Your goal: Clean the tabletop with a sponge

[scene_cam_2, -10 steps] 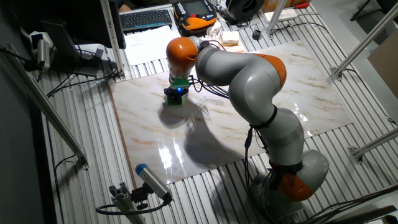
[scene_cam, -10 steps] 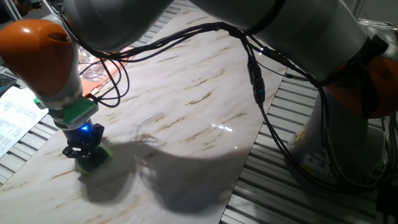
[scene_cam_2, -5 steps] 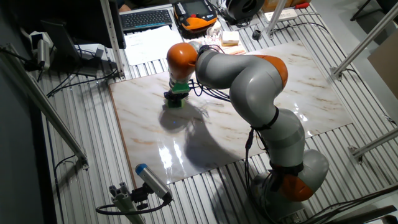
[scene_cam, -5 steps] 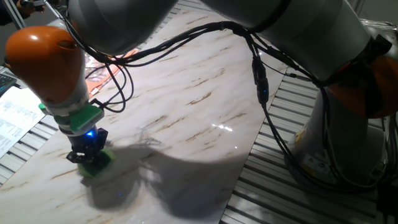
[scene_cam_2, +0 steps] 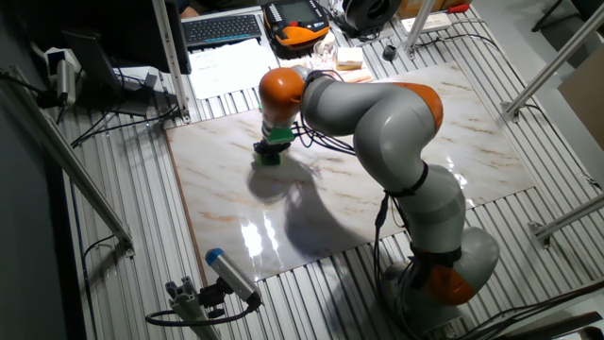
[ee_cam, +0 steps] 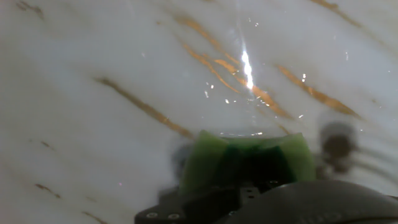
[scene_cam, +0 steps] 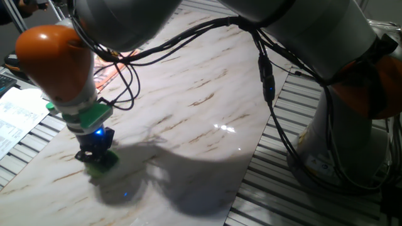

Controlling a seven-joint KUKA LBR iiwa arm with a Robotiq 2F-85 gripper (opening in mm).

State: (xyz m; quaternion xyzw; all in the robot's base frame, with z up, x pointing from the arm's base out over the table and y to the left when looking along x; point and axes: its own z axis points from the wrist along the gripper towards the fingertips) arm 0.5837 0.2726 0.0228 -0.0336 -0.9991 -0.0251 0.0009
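Change: the end effector [scene_cam: 96,152] and the sponge [scene_cam: 102,163] have slid a little way along the tabletop [scene_cam: 195,119] since a second ago, away from its edge by the papers [scene_cam: 17,116]. The arm [scene_cam_2: 377,113] has swung with them.
Sponge: it lies flat on the tabletop, near the far-left corner in the other fixed view [scene_cam_2: 270,157]. It is green, with a darker middle in the hand view [ee_cam: 249,158].
End effector: its fingers are closed onto the sponge from above and press it to the tabletop [ee_cam: 124,81]. In the other fixed view it [scene_cam_2: 272,151] sits right on top of the sponge.
Hard to see: the hand view is blurry, and the dark end effector body cuts off the near part of the sponge. In both fixed views most of the sponge is under the end effector, so only a green edge shows. The fingertips cannot be made out one by one.
Shadow: a dark shadow of the arm lies on the tabletop [scene_cam_2: 330,189] just beside the sponge.
Farther off: a keyboard [scene_cam_2: 223,28] and an orange and black device [scene_cam_2: 300,23] lie well apart from the sponge, beyond the tabletop. What is in or on them cannot be told.
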